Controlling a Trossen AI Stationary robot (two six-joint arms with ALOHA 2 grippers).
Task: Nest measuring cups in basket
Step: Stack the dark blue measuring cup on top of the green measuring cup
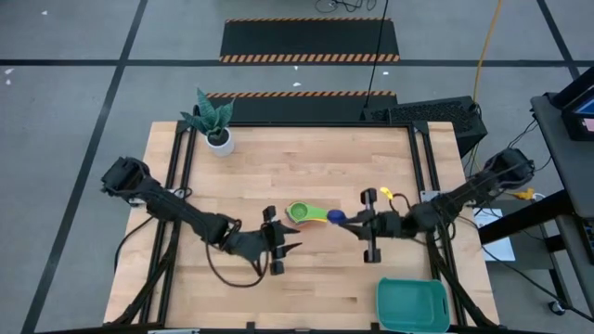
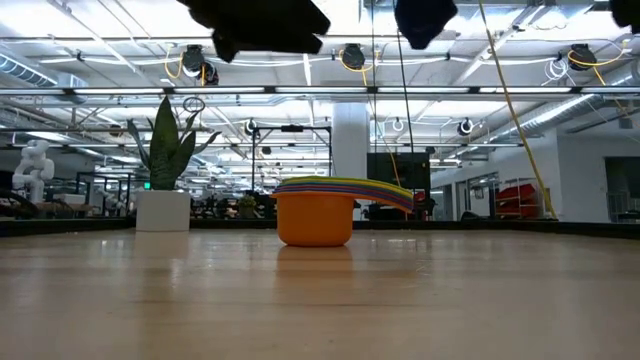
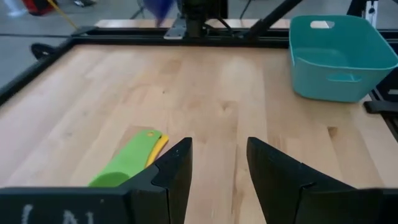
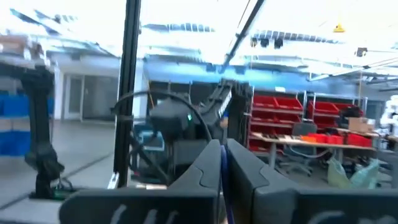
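A nested stack of measuring cups (image 1: 300,213) stands near the table's middle, green uppermost; in the low view the orange bottom cup (image 2: 315,220) rests on its base, the handles fanning to one side. My left gripper (image 1: 293,243) hovers open just on the near side of the stack; its wrist view shows the green and yellow handles (image 3: 134,158) beside its fingers (image 3: 219,149). My right gripper (image 1: 351,221) is shut on the dark blue cup (image 1: 335,216), right of the stack. The teal basket (image 1: 413,304) sits at the near right corner. My right gripper pinches the dark blue cup between its two fingers; a thin blue strip (image 4: 226,196) shows in the narrow slit between them. The fingers come level from the table's right. The cup (image 3: 158,7) is lifted clear of the table, its bowl pointing toward the stack.
A white plant pot (image 1: 219,139) stands at the far left of the table. Black frame rails (image 1: 425,176) run along the left and right sides. Bare wood (image 1: 334,288) lies between the stack and the basket (image 3: 339,56).
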